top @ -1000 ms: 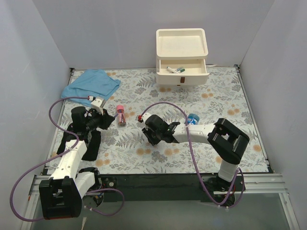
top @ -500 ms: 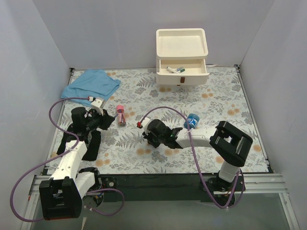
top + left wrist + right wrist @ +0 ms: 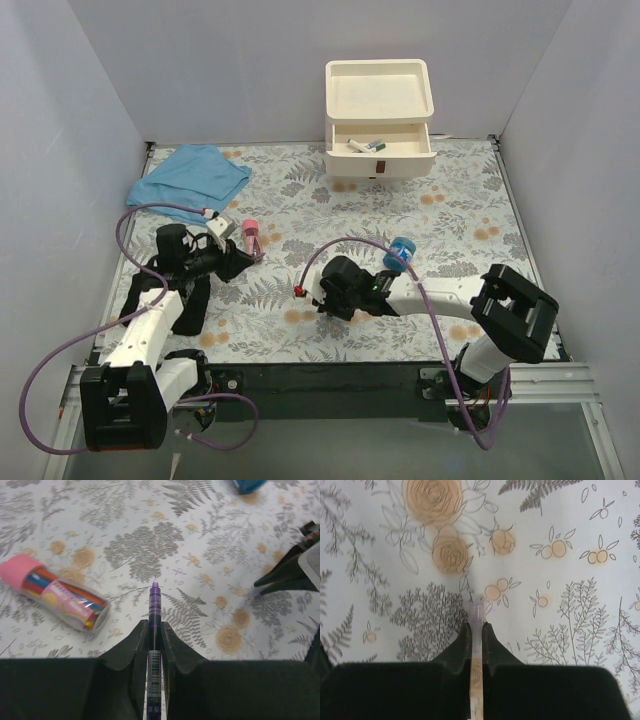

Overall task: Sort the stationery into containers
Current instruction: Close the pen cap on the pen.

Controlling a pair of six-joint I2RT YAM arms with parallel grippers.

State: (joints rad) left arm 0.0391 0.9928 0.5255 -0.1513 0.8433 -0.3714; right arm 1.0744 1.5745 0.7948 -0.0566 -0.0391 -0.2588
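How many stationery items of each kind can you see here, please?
White pens in the drawer: 2
Purple pen in the left gripper: 1
Thin pale item in the right gripper: 1
Pink tube: 1
Blue tub: 1
Total: 6

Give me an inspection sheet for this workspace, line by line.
Surface: floral table cover, lying flat.
Job's things: drawer unit at far edge, top drawer open with pens inside; pink tube and blue tub loose on the table.
Clutter: blue cloth, far left.
Grippers: left gripper shut on a purple pen; right gripper shut on a thin pale stick.
Cables: purple cables loop above both arms.
Surroundings: plain grey walls; nothing else seen.
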